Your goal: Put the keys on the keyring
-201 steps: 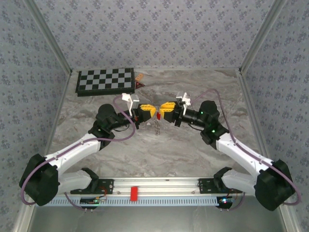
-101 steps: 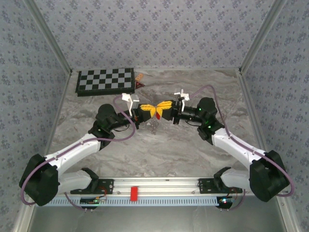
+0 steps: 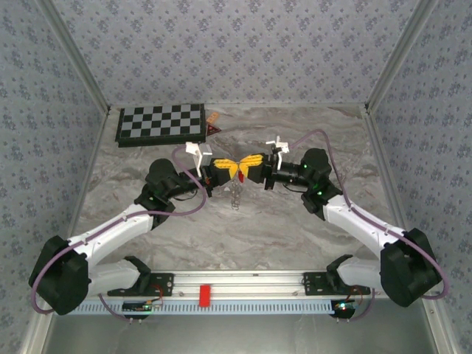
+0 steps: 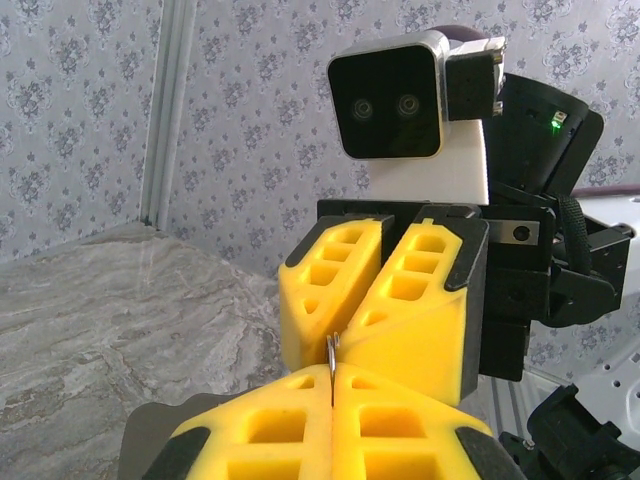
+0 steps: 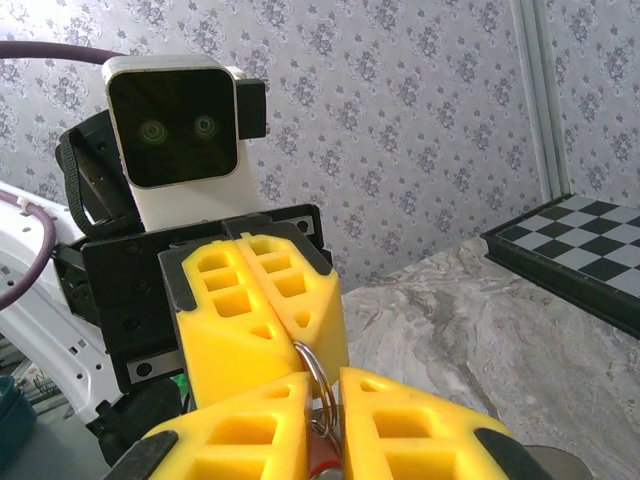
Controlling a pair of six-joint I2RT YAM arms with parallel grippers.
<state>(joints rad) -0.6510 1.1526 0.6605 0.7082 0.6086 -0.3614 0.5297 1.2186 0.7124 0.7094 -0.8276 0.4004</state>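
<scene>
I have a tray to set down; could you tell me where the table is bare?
Bare marble lies between the two arms and the front rail, and again beyond the right gripper, from the triangular piece by the chessboard to the right wall. The centre is crowded: the left gripper, holding the keyring, meets the right one, holding the key.

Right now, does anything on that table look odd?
Nothing is spilled or broken. Oddly, a stray chessboard with an orange rectangular piece and a dark red triangular piece beside it lies in the far left corner, and a chain dangles from the keyring pinched in the left claw, tip to tip with the right claw holding a red key.
</scene>
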